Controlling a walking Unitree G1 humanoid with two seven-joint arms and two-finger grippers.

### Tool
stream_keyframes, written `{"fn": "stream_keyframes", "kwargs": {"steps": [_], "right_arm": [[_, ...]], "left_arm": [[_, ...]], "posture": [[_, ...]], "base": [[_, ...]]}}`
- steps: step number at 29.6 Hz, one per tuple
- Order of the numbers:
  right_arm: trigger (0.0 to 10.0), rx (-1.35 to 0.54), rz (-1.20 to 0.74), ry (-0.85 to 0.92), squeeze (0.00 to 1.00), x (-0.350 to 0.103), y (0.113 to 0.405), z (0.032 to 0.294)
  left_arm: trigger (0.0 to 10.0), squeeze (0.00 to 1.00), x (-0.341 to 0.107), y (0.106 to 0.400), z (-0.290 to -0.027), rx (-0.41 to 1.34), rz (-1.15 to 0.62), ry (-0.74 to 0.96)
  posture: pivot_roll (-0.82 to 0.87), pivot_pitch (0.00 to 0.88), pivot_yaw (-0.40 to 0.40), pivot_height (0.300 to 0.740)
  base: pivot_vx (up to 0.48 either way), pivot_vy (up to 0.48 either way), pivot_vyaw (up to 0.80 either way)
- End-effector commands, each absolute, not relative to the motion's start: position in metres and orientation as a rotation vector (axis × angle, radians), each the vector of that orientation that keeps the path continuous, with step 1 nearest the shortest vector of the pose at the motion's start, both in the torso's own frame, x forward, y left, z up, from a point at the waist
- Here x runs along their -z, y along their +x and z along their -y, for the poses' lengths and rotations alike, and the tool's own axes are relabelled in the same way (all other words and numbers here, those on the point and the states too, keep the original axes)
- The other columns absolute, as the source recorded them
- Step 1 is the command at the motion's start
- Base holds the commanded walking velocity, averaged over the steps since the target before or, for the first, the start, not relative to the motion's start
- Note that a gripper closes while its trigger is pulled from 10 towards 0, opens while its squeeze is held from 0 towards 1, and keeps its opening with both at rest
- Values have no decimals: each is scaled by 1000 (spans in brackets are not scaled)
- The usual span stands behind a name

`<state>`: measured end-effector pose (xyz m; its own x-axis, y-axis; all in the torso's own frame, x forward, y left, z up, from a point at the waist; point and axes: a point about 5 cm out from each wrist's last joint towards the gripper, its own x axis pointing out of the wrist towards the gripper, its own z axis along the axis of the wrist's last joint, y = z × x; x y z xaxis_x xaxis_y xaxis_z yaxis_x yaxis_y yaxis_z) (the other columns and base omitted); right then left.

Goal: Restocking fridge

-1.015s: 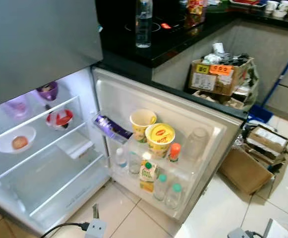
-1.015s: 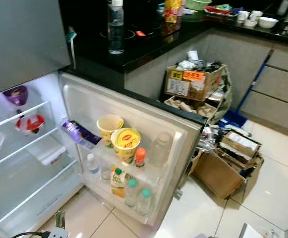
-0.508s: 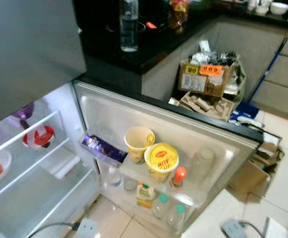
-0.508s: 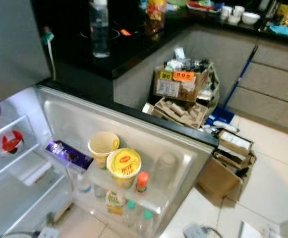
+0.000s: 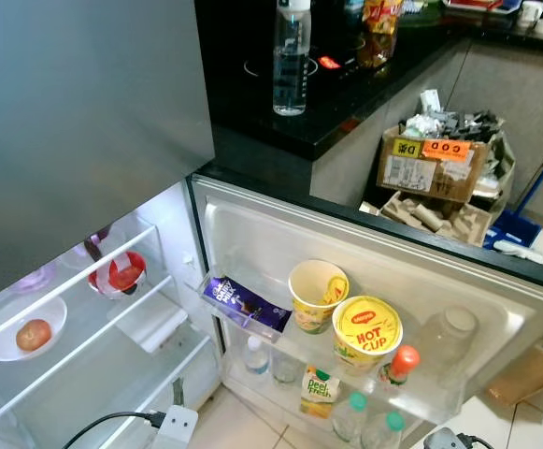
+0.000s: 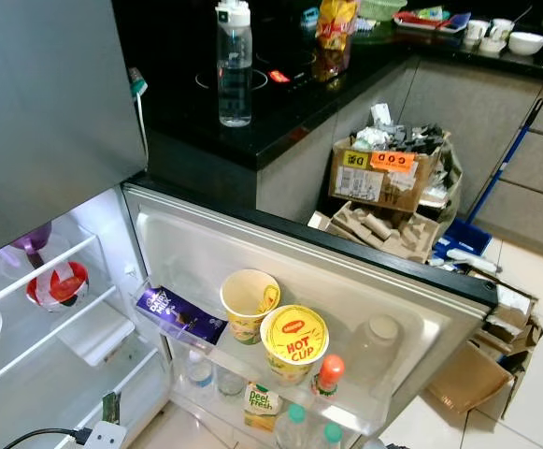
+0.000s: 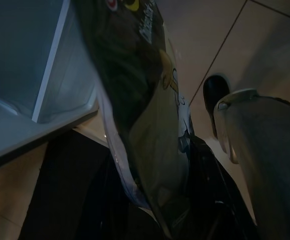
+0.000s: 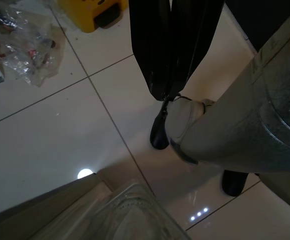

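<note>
Left gripper (image 7: 149,210): fingers clenched on a snack bag (image 7: 140,110), which hangs low beside the robot's leg, above the floor tiles and just off the fridge's bottom edge. Right gripper (image 8: 172,75): fingers pressed together, grasping nothing, hanging idle over the tiles.

Step in hand (judgement): carry the bag up into the open fridge (image 5: 84,140). To do it well, raise the left arm clear of the lower shelf edge before moving in, keep the grip high on the bag so it does not swing, and pick a free slot first. The lower glass shelf (image 5: 93,337) at left looks barest. The door rack (image 6: 280,374) at right is crowded, so the bag would likely knock something there.

Snack bag: glossy, dark film with a paler panel and some print at the top; soft and crinkled, probably light and easily crushed. The brand cannot be read.

Outward in the scene:
- Door rack, left to right: purple chocolate bar (image 5: 245,302), open paper cup (image 5: 317,295), yellow noodle cup (image 5: 366,329), red-capped bottle (image 5: 397,367); a juice carton (image 5: 318,392) and small bottles sit below.
- Shelves at left: bowl with a red fruit (image 5: 30,333), red bowl (image 5: 118,274).
- Far: water bottle (image 6: 235,64) on the black counter (image 6: 280,103).
- Near: the robot's own wrist camera.
</note>
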<state>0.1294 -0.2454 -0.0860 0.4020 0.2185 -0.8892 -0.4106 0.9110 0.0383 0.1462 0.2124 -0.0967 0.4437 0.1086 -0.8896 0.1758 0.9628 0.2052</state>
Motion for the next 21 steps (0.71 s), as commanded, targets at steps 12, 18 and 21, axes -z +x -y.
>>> {"fn": "stream_keyframes", "kwargs": {"steps": [12,18,21], "right_arm": [[10000,-436,-1059,-152,0,82,133,246],[10000,-528,-1004,-85,0,74,146,244],[10000,-555,-987,-96,0,69,153,247]], "left_arm": [[10000,0,97,146,-212,23,-1104,279],[10000,0,96,146,-215,18,-1104,280],[10000,0,97,145,-214,33,-1111,273]], "posture": [[-100,0,-14,740],[-100,0,-13,740],[-98,0,-16,740]], "base": [[0,-106,0],[0,0,0],[0,-315,0]]}}
